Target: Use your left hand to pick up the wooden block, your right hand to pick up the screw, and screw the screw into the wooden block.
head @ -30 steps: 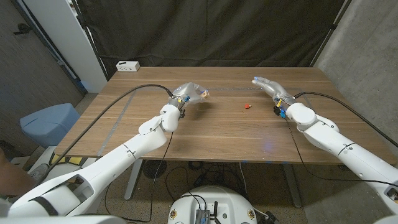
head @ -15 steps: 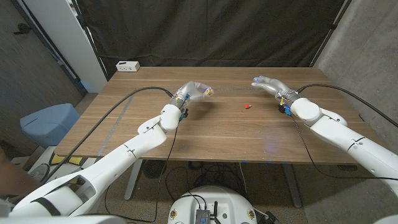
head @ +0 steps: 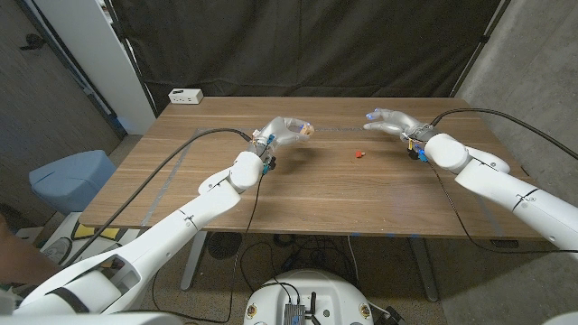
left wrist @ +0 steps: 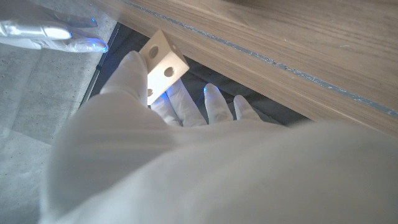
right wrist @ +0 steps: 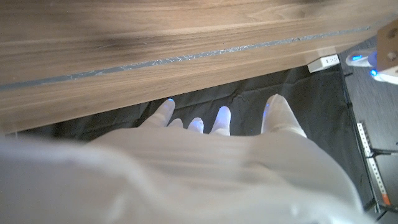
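Observation:
My left hand (head: 282,132) is raised over the far left-centre of the table and holds a pale wooden block (head: 305,131) at its fingertips. The left wrist view shows that block (left wrist: 163,64) as a cube with round holes, pinched against my left hand (left wrist: 155,124). A small red screw (head: 358,153) lies on the table between the two hands. My right hand (head: 390,121) hovers above the table to the right of and beyond the screw, fingers spread and holding nothing; its fingers (right wrist: 217,119) show apart in the right wrist view.
A white power strip (head: 185,95) lies at the table's (head: 298,194) far left corner. A blue bin (head: 70,179) stands on the floor to the left. Black curtains hang behind the table. Cables trail from both wrists across the tabletop.
My left hand has lifted the block higher and carried it right. My right hand has stayed in roughly the same place, staying open.

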`<state>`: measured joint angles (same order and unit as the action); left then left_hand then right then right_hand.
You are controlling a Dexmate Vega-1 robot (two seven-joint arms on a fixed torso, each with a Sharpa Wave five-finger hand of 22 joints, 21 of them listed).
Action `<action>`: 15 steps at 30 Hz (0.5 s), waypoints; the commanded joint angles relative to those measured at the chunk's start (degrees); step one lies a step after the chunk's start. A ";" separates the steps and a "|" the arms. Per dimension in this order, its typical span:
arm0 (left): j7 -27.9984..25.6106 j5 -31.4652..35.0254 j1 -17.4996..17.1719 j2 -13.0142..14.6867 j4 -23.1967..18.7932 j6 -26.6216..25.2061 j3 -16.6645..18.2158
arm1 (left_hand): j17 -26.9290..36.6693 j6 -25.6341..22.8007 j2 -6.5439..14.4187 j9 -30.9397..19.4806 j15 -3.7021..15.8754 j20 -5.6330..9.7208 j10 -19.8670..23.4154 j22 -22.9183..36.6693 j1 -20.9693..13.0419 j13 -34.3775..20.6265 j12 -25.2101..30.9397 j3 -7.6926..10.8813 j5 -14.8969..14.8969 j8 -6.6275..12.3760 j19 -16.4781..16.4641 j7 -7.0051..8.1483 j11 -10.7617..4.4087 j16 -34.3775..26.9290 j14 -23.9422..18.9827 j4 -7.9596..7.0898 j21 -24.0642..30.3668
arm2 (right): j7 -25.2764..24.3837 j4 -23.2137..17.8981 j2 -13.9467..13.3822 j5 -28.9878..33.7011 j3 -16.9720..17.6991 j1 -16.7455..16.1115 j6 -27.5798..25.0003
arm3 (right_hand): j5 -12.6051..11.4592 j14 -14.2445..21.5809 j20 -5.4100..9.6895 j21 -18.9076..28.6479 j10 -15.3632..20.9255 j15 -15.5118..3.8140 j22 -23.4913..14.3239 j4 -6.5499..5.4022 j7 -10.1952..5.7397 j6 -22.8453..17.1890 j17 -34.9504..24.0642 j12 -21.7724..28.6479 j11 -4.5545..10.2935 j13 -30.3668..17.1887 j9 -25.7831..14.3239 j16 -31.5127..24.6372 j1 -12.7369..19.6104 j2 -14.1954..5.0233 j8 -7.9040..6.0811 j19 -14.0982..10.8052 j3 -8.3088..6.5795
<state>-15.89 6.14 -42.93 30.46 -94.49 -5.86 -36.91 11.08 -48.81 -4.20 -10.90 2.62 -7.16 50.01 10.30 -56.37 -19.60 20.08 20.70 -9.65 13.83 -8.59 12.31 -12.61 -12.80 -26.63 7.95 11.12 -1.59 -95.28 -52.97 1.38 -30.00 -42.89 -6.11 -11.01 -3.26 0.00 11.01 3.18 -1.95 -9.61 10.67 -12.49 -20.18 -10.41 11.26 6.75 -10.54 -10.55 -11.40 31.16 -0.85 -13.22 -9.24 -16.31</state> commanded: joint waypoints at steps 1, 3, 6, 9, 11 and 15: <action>0.56 -3.99 -0.14 -0.82 0.96 1.88 0.31 | 0.13 0.23 0.39 -0.18 6.56 -0.08 -0.01 0.05 0.23 -0.16 -0.22 -0.04 -0.50 -0.22 0.19 0.21 -0.09 0.13 0.36 -0.08 -0.16 | 4.37 -1.76 -1.97 9.33 -3.45 3.67 -2.74 | 0.02 0.24 -0.04 0.25 0.45 -0.30 0.01 -0.07 -0.02 -0.59 -0.11 0.30 0.23 -0.14 -0.19 -0.41 1.09 0.23 -0.01 -0.85 -0.56; 0.70 -4.32 -0.17 -0.81 1.35 2.51 0.21 | 0.13 0.26 0.41 -0.18 6.47 -0.08 -0.03 0.05 0.23 -0.17 -0.25 -0.05 -0.51 -0.24 0.21 0.21 -0.09 0.14 0.40 -0.08 -0.16 | 5.23 -1.65 -2.14 10.69 -3.97 4.29 -2.51 | 0.03 0.35 -0.07 0.26 0.50 -0.33 0.01 -0.07 -0.01 -0.70 -0.11 0.30 0.18 -0.14 -0.20 -0.42 1.36 0.33 0.00 -0.96 -0.63; 0.80 -4.53 -0.53 -0.40 1.49 2.99 0.17 | 0.14 0.26 0.46 -0.18 6.42 -0.15 -0.04 0.05 0.25 -0.17 -0.29 -0.06 -0.52 -0.26 0.24 0.20 -0.08 0.12 0.39 -0.10 -0.16 | 6.08 -1.76 -2.44 12.64 -4.47 4.87 -2.43 | 0.04 0.59 -0.17 0.25 0.61 -0.20 0.01 -0.08 0.01 -0.98 -0.11 0.29 0.06 -0.15 -0.23 -0.46 1.88 0.54 -0.02 -1.13 -0.76; 1.08 -5.89 -1.15 -0.28 2.06 4.06 0.64 | 0.15 0.22 0.51 -0.19 6.41 -0.14 -0.06 0.05 0.29 -0.18 -0.33 -0.08 -0.52 -0.26 0.24 0.18 -0.08 0.10 0.34 -0.12 -0.15 | 7.23 -1.84 -2.74 14.41 -4.96 5.45 -2.28 | 0.03 0.61 -0.36 0.24 0.63 -0.15 0.01 -0.07 -0.02 -1.07 -0.11 0.26 0.10 -0.15 -0.24 -0.42 2.29 0.68 0.01 -1.22 -0.88; 0.89 -6.51 -1.58 -0.36 2.42 4.65 0.86 | 0.17 0.16 0.57 -0.19 6.44 -0.11 -0.07 0.06 0.35 -0.18 -0.37 -0.11 -0.53 -0.25 0.25 0.16 -0.08 0.09 0.34 -0.17 -0.13 | 7.98 -1.75 -2.83 15.40 -5.27 5.82 -1.91 | 0.01 0.61 -0.38 0.21 0.66 -0.08 0.01 -0.05 -0.02 -1.19 -0.11 0.24 0.28 -0.16 -0.25 -0.39 2.62 0.79 0.00 -1.23 -0.98; 0.33 -7.50 -2.32 -0.71 3.20 6.42 1.22 | 0.19 -0.02 0.67 -0.21 6.35 0.24 -0.10 0.07 0.49 -0.20 -0.48 -0.20 -0.53 -0.23 0.15 0.14 -0.07 0.05 0.28 -0.24 -0.04 | 9.11 -1.92 -3.12 17.86 -5.86 6.39 -1.52 | -0.05 0.66 -0.58 0.14 0.66 -0.03 0.01 -0.02 -0.05 -1.36 -0.12 0.18 0.38 -0.16 -0.28 -0.35 3.38 1.02 0.04 -1.26 -1.20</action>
<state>-15.25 1.87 -43.81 30.01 -92.82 -3.02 -36.39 11.08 -48.51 -3.89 -10.86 2.47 -7.16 50.01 10.29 -56.06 -19.60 19.69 20.68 -9.98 13.82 -8.59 12.41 -12.61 -12.80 -26.48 7.94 11.12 4.21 -96.75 -55.02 12.90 -33.69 -38.84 -8.04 -11.02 -2.74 -0.51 11.02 3.59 -1.85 -9.61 10.61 -12.59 -20.89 -10.41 11.26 6.75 -10.53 -10.54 -11.41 33.52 0.28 -13.22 -10.16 -17.04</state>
